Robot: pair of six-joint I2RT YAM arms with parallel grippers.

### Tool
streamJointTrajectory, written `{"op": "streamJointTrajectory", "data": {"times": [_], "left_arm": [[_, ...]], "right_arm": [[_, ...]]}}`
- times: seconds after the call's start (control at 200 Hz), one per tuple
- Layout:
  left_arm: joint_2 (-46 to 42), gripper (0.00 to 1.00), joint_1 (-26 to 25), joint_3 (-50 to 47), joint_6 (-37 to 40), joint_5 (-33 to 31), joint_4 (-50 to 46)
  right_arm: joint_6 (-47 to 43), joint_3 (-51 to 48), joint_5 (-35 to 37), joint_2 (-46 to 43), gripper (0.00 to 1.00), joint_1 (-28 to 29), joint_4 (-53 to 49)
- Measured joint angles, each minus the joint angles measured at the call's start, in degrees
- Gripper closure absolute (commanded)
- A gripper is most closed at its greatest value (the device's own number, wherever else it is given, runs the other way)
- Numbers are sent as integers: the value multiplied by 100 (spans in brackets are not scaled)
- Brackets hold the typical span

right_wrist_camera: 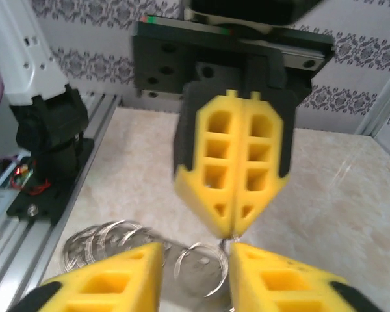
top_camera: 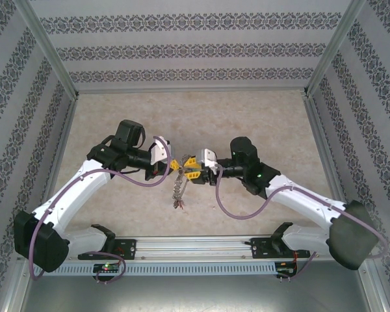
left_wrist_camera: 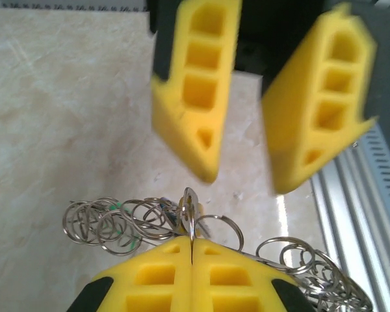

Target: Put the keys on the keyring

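**Left gripper pinches the keyring, right gripper gapes beside it**

The keyring (left_wrist_camera: 190,207) shows as a tangle of thin silver wire loops held up over the middle of the table (left_wrist_camera: 65,97). In the left wrist view 1 narrow loop stands edge-on out of the seam between the left gripper's (left_wrist_camera: 192,253) 2 yellow fingers. More loops spill away to either side of it, and a speck of green sits among those on the left. Whether the pinched loop is the big ring itself or one of the keys strung on it, I cannot tell. From above, a strand of loops (top_camera: 179,192) hangs straight down from the spot where the 2 grippers meet.

The left gripper is clamped tight on that loop, its fingers pressed flat together with only the metal between them.

The right gripper (left_wrist_camera: 247,179) faces it tip to tip, just beside it. Its 2 yellow fingers stand well apart and nothing is caught between them. In the right wrist view the left gripper's closed tip points into that gap.

An aluminium rail (left_wrist_camera: 357,195) runs along the table's near edge.
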Motion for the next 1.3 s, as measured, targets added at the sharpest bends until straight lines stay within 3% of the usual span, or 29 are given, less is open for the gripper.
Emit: {"op": "streamJointTrajectory", "data": {"times": [0.26,0.63,0.759,0.899,0.954,1.004,1.129,1.299], "left_arm": [[2,100,-219,94,382,-671,-299],[234,100,-413,667,737,-763,-597],[275,100,-234,649,151,-863,-409],[450,89,131,605,-861,-1281,-66],[487,80,225,514,-1305,-1545,68],[470,78,313,374,-1716,-1810,195],[234,60,651,-59,-2752,-2601,398],[-234,52,817,-356,-4232,-3670,308]], "right_arm": [[-1027,203,374,-157,60,-2,-1598],[-1228,651,542,302,66,-15,-1659],[-1067,640,649,562,65,-15,-1322],[-857,511,881,769,61,-17,-1049],[-616,481,1001,857,59,-13,-994],[-260,503,1248,970,59,2,-957],[1379,1198,2293,1587,62,168,-1596],[3729,2208,3285,2389,59,511,-2640]]}}
